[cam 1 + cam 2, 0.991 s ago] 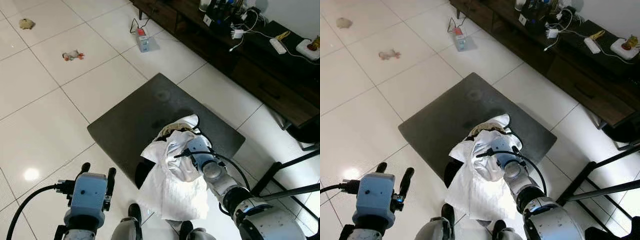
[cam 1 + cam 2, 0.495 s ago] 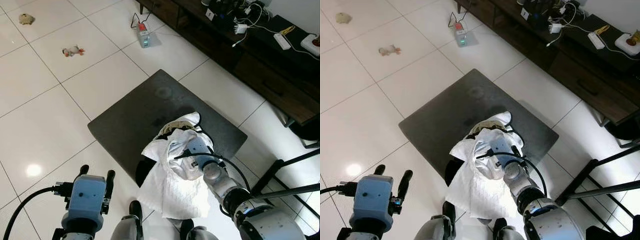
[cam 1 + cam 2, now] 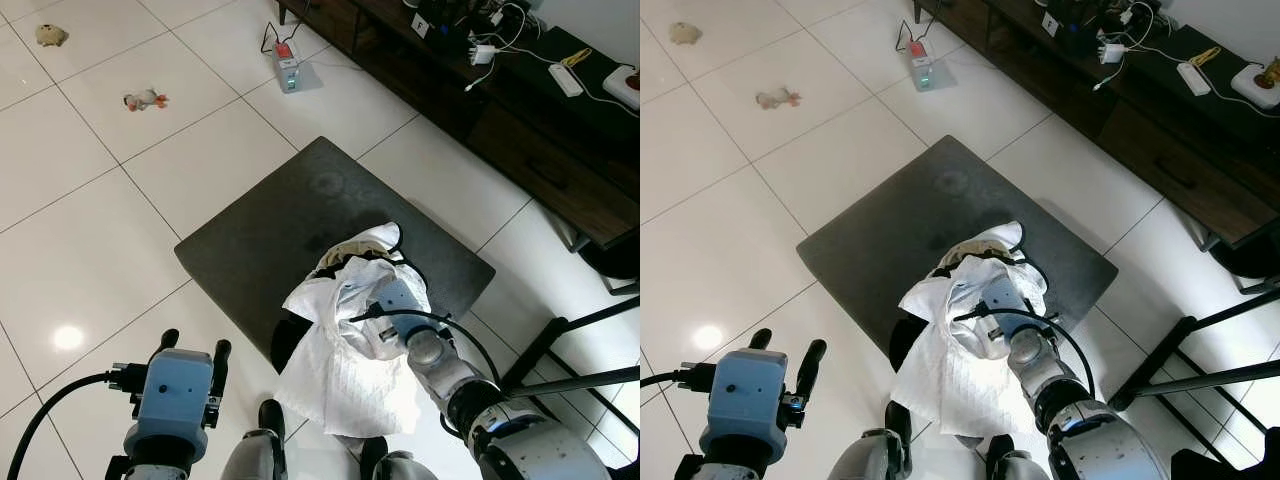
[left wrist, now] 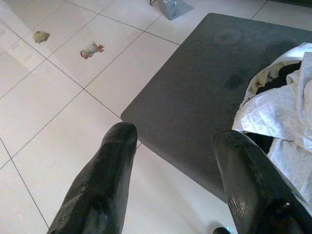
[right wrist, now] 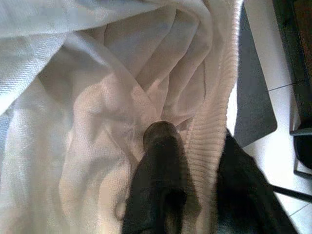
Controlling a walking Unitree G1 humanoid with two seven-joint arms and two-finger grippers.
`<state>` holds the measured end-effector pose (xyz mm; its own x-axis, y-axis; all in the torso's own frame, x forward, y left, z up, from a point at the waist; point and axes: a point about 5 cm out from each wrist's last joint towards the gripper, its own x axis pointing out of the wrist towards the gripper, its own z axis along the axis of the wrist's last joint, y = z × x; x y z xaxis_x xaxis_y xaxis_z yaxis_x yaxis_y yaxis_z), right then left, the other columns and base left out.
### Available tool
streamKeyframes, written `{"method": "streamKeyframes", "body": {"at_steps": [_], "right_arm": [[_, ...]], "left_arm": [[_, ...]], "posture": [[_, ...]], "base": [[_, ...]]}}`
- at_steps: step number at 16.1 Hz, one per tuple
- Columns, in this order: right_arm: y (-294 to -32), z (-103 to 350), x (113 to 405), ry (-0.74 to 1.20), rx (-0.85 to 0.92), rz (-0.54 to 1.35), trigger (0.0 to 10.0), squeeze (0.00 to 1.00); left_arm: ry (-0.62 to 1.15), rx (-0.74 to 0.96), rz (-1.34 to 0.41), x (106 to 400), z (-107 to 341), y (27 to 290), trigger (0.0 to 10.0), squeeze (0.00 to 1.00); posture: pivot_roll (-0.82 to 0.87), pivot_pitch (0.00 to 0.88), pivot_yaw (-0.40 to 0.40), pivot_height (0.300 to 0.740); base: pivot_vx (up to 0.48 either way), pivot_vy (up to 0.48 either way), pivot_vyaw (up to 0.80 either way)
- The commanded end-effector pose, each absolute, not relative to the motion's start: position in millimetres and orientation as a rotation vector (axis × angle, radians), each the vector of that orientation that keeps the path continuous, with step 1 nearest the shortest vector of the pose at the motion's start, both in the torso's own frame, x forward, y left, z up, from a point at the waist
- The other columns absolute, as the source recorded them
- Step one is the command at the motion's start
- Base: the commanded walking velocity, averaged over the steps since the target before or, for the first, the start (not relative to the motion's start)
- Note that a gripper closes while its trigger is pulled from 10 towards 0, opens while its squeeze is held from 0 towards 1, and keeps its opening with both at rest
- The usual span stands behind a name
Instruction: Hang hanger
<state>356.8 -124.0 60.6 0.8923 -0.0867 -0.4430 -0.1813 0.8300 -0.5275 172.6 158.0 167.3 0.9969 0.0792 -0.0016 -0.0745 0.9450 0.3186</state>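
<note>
2 grippers noted. The right gripper (image 5: 190,161) pinches a ribbed edge of the white garment (image 3: 345,350), which hangs over the dark mat (image 3: 260,250) at 5 o'clock. The left gripper (image 4: 173,141) is spread wide, empty. Judged light, soft, slippery; grip the collar seam.

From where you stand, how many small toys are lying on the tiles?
2. A beige toy lies at the far left; a white-and-orange toy lies nearer, left of the dark mat. Others may lie hidden.
</note>
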Motion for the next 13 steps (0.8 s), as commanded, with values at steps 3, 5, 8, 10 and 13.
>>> {"method": "streamKeyframes", "body": {"at_steps": [3,5,8,10,13], "right_arm": [[-130.1,43.7,345.2,0.545,-0.531,0.029,0.0,0.0],[-130.0,41.4,343.5,0.559,-0.476,0.021,0.0,0.0],[-129.3,40.3,342.8,0.565,-0.402,0.011,0.0,0.0],[-129.5,40.0,342.5,0.566,-0.397,0.008,0.0,0.0],[-130.6,40.8,343.1,0.559,-0.381,0.001,0.0,0.0]], "left_arm": [[0.039,0.331,0.076,170.5,164.1,157.0,10.0,0.0],[0.037,0.339,0.071,171.7,163.4,157.8,10.0,0.0],[-0.028,0.486,0.09,174.6,172.5,172.4,10.0,0.0],[-0.06,0.523,0.095,177.1,176.4,176.6,10.0,0.0],[-0.075,0.548,0.06,178.7,174.7,171.8,10.0,0.0]], "posture": [[0.36,0.449,-0.054,0.74],[0.36,0.435,-0.054,0.74],[0.35,0.429,-0.053,0.74],[0.35,0.423,-0.053,0.74],[0.35,0.421,-0.055,0.74]], "base": [[0.0,0.0,0.0],[0.0,0.0,0.0],[0.0,0.0,0.0],[0.0,0.0,0.0],[0.0,0.0,0.0]]}}
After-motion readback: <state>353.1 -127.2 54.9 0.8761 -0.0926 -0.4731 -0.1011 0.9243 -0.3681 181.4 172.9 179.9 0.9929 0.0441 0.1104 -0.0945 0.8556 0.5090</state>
